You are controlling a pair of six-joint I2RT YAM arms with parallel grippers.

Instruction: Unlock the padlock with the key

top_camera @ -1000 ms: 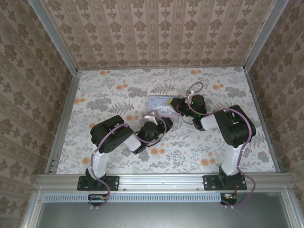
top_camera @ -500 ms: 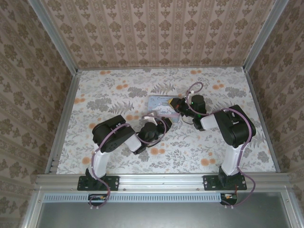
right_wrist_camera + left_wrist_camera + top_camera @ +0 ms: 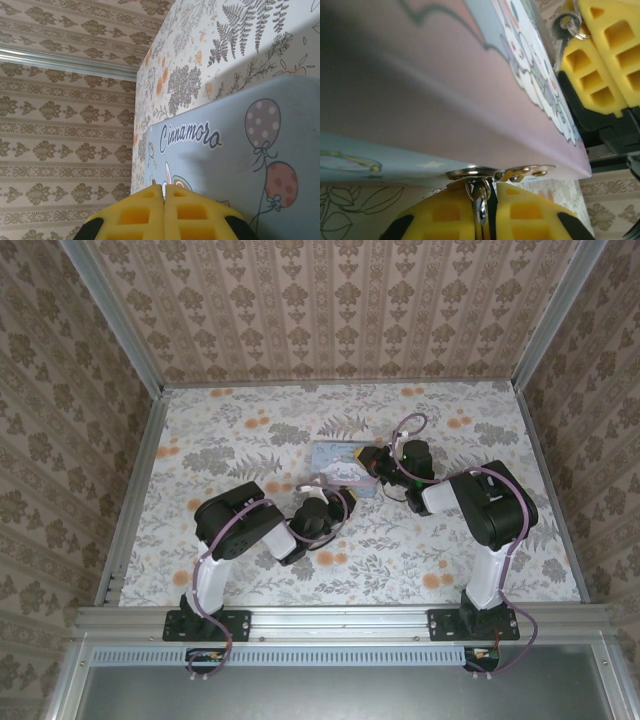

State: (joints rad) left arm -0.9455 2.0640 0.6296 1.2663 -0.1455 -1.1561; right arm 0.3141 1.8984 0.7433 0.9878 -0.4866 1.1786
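Plainly, the tin [image 3: 235, 170] beside the right end effector [image 3: 163, 190] reads "Cinnamoro".

Robot test booth: aluminium-framed wallpapered walls [image 3: 330, 300] around floral tabletop [image 3: 250, 420].

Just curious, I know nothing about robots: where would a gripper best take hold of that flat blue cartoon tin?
By the small metal clasp jutting from the tin's near edge, coming in low from that side. Its top looks too broad to span and it lies flat on the table; the left gripper is pinched on that clasp now.
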